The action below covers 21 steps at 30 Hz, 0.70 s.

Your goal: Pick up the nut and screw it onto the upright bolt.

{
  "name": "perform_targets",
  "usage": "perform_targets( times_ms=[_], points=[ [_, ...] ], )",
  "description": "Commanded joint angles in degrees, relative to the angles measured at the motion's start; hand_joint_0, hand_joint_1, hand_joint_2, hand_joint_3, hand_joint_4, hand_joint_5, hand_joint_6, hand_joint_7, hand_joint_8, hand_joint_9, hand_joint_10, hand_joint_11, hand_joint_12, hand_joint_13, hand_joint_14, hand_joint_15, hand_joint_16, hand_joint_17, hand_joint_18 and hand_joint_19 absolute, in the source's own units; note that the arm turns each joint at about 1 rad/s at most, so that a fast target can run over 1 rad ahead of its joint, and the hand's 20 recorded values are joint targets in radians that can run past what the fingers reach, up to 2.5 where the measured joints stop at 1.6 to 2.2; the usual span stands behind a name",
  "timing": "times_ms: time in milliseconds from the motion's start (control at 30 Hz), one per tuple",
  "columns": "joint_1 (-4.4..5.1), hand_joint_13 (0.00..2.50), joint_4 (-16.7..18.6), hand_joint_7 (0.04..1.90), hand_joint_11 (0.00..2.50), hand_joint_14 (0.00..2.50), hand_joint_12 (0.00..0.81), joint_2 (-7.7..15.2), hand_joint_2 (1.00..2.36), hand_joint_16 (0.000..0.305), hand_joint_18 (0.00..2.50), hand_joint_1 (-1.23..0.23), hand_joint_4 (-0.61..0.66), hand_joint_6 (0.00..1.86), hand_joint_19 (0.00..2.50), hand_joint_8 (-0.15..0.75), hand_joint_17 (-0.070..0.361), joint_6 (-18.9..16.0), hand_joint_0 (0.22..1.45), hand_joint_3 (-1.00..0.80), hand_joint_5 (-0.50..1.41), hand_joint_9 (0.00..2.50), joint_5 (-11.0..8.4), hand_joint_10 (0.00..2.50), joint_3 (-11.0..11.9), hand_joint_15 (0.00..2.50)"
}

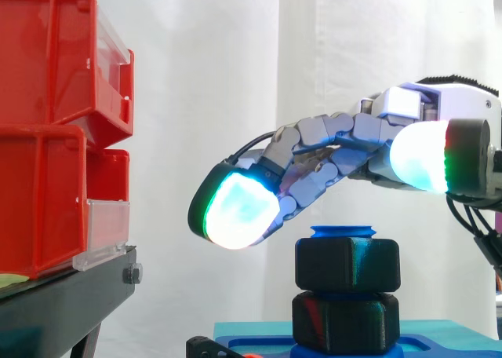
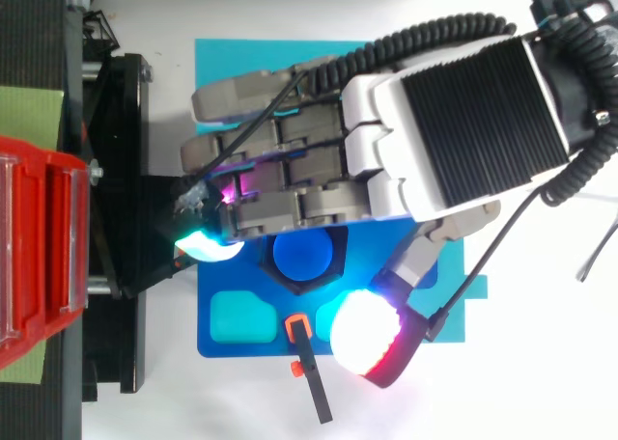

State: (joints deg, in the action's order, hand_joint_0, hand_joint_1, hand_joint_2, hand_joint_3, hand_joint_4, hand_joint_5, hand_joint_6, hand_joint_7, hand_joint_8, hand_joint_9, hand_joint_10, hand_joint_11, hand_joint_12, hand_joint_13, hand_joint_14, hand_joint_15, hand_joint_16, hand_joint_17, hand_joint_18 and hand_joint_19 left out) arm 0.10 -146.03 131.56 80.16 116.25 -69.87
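A blue upright bolt [image 1: 343, 232] rises from a blue base plate [image 2: 232, 339]. A black nut [image 1: 347, 264] sits threaded near its top, with a second black nut [image 1: 345, 320] below it at the base. From above, the bolt's round blue top [image 2: 303, 258] shows inside the black hexagon. My hand [image 1: 329, 150] hovers just above the bolt without touching the nut. Its fingers [image 2: 261, 160] stretch to the left past the bolt, and a glowing fingertip [image 1: 235, 209] hangs left of the upper nut. The thumb [image 2: 367, 332] stands apart on the near side. Nothing is held.
Red bins [image 1: 47, 138] are stacked on a black stand [image 1: 63, 295] at the left, close to the fingertips. The base plate lies on a teal mat [image 2: 222, 64]. A small black and orange tool [image 2: 309, 363] lies at the plate's front edge.
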Motion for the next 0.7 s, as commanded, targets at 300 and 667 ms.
perform_targets(
  times_ms=[300, 667],
  points=[
    [0.34, 0.46, -0.7, 0.99, 0.00, 0.00, 0.287, 0.5, 1.00, 0.032, 0.23, -0.13, 0.27, 0.50, 0.00, 0.259, 0.071, -0.1, 0.48, -0.50, -0.09, 0.67, 0.20, 0.00, 0.0, 0.00],
    [-0.37, 0.51, -0.7, 1.19, 0.00, 0.00, 0.273, 0.5, 1.00, 0.029, 0.25, -0.14, 0.25, 0.50, 0.00, 0.276, 0.065, -0.2, 0.49, -0.50, -0.06, 0.72, 0.91, 0.00, 0.0, 0.00]
  ],
)
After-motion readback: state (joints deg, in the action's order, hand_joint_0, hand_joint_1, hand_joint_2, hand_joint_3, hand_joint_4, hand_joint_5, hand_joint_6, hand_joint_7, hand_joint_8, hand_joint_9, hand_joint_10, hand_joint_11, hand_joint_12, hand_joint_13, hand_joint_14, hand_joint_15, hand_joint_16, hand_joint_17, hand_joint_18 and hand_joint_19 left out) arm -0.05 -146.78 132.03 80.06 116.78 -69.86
